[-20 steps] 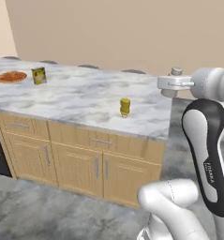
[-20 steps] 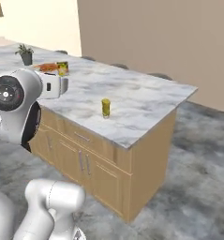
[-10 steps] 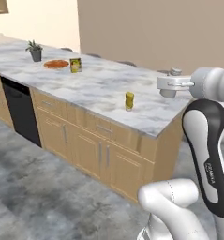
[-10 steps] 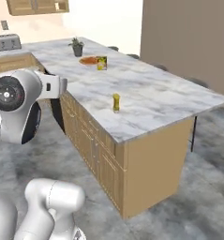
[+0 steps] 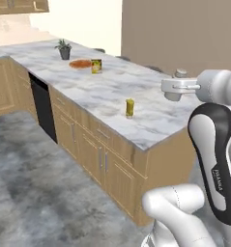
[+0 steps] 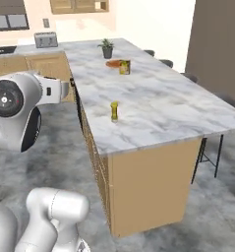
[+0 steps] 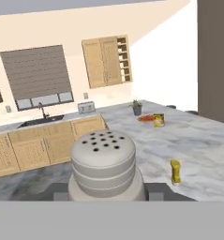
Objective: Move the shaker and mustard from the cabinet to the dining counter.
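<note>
Left to right across the long marble bench [image 5: 112, 94]: a small potted plant [image 5: 64, 49] at the far end; next a reddish plate [image 5: 80, 63] with a yellow-green can [image 5: 96, 66] just beside it; then, well apart from these, the mustard [image 5: 130, 108] standing upright and alone near the bench's near end; off past that end, at the arm's tip, the shaker [image 7: 103, 164] sits between the sides of the tool [image 7: 104, 192], its perforated cap [image 7: 103, 145] upward; the tool stands partly open and seems closed on the shaker's lower body, though the fingertips themselves are hidden. The shaker looks rigid, light and smooth, so likely slippery; a hold low on its wide body, as here, should keep it from tipping. In the hand view the cabinet [image 7: 107, 62] hangs with its doors closed on the far wall.
</note>
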You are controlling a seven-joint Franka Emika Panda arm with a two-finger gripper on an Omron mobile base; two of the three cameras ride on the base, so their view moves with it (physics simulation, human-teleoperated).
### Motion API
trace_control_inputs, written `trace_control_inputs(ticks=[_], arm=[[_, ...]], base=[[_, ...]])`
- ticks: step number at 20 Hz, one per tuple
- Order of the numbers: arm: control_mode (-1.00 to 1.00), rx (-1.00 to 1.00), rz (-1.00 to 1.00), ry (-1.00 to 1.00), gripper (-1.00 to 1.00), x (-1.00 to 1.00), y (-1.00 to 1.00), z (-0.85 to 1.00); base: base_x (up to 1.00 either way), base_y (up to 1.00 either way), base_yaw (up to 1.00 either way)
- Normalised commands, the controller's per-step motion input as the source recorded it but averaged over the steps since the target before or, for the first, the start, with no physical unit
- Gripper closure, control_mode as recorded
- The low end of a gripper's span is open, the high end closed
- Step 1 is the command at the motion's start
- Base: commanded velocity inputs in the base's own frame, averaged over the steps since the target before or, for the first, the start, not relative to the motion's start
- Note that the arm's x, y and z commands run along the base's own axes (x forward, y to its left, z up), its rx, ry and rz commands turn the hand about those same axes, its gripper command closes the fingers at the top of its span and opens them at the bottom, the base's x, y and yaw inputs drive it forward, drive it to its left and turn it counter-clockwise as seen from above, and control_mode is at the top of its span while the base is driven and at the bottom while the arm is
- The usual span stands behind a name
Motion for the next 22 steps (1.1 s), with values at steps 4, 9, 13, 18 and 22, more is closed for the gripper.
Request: trace_control_inputs(ticks=[4,9,13,18,22], arm=[[1.00,0.00,0.00,0.00,1.00,0.00,0.00,0.00],[1.00,0.00,0.00,0.00,1.00,0.00,0.00,0.00],[1.00,0.00,0.00,0.00,1.00,0.00,0.00,0.00],[1.00,0.00,0.00,0.00,1.00,0.00,0.00,0.00],[1.00,0.00,0.00,0.00,1.00,0.00,0.00,0.00]], base=[[0.83,-1.00,0.35],[0.58,-1.00,0.36],[0.36,-1.00,0.37],[0.43,-0.93,0.35],[0.49,-0.20,0.26]])
